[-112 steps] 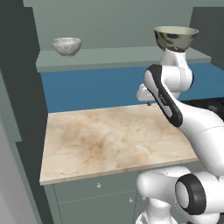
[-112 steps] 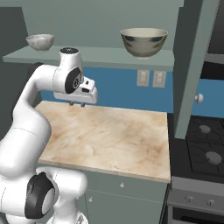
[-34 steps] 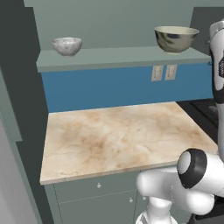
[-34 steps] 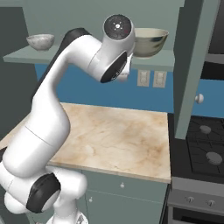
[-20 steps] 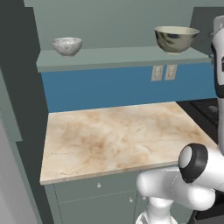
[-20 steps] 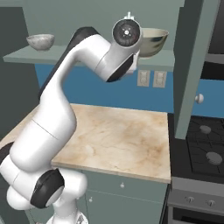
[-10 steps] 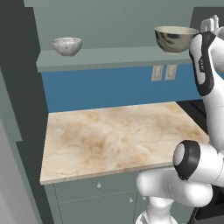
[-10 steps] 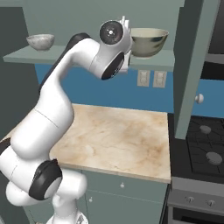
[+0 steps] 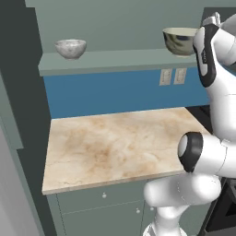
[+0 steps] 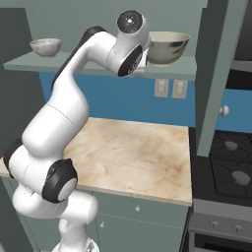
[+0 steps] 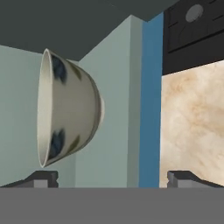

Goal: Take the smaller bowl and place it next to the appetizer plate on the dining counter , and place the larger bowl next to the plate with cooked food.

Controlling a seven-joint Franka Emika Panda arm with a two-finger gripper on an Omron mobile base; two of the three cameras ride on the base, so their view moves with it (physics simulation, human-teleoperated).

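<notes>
The larger bowl, cream with dark blotches, stands on the right end of the wall shelf. The smaller grey-white bowl stands at the shelf's left end. My gripper is raised to shelf height just in front of the larger bowl. In the hand view, which is rolled on its side, my gripper is open, its fingertips spread wide. The larger bowl lies ahead of them and apart, with nothing between the fingers.
A marble counter lies below the shelf. Wall outlets sit under the shelf's right end. A tall cabinet panel and a black stove stand to the right.
The arm has swung up from over the counter to shelf height. In the last half second the hand rose a little and drew nearer the larger bowl. Both bowls stay put.
</notes>
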